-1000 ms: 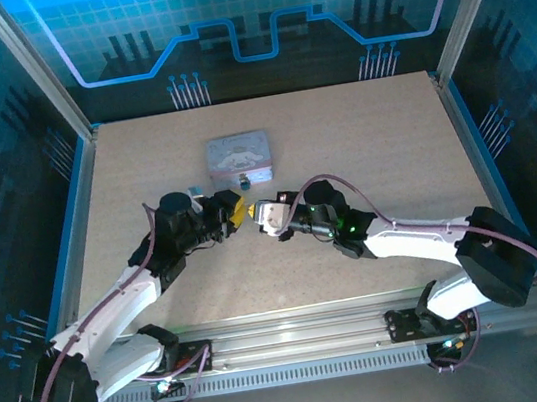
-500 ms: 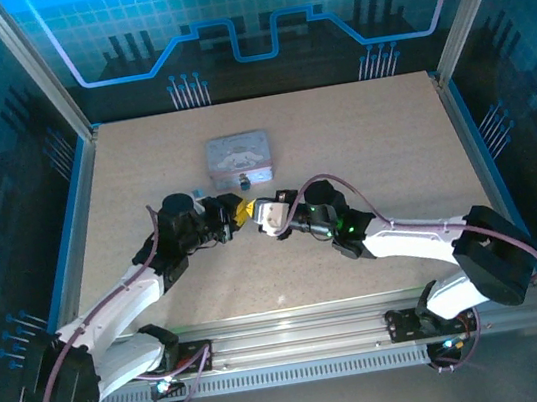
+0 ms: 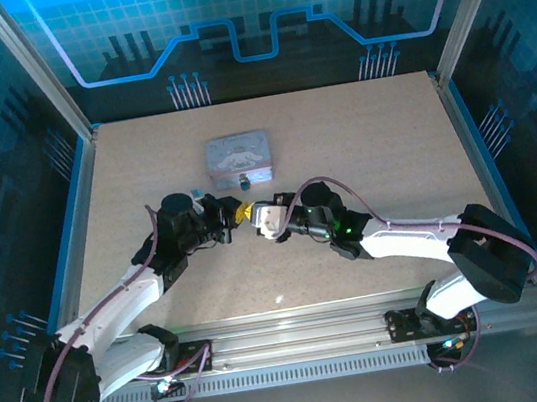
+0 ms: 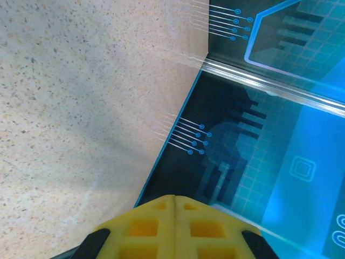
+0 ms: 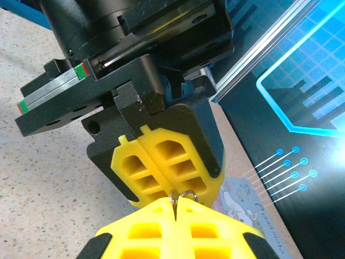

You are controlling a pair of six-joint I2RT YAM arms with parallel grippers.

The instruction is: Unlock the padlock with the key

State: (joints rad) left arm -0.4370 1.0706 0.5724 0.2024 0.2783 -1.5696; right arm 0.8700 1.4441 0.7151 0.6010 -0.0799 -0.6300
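At centre of the top view, left claw and right claw meet tip to tip: left pressed together with nothing visible between, right pinching the likely key. Padlock, seemingly beside the tin, is not yet opened.

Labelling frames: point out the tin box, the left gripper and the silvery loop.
tin box [image 3: 238, 155]: top view, printed lid.
left gripper [image 5: 160, 195]: right wrist view, seam at its fingertips.
silvery loop [image 5: 173, 200]: right wrist view, its left strand.

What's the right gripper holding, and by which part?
Likely the key: the right gripper pinches its thin stem between the fingertips, a small loop poking out.
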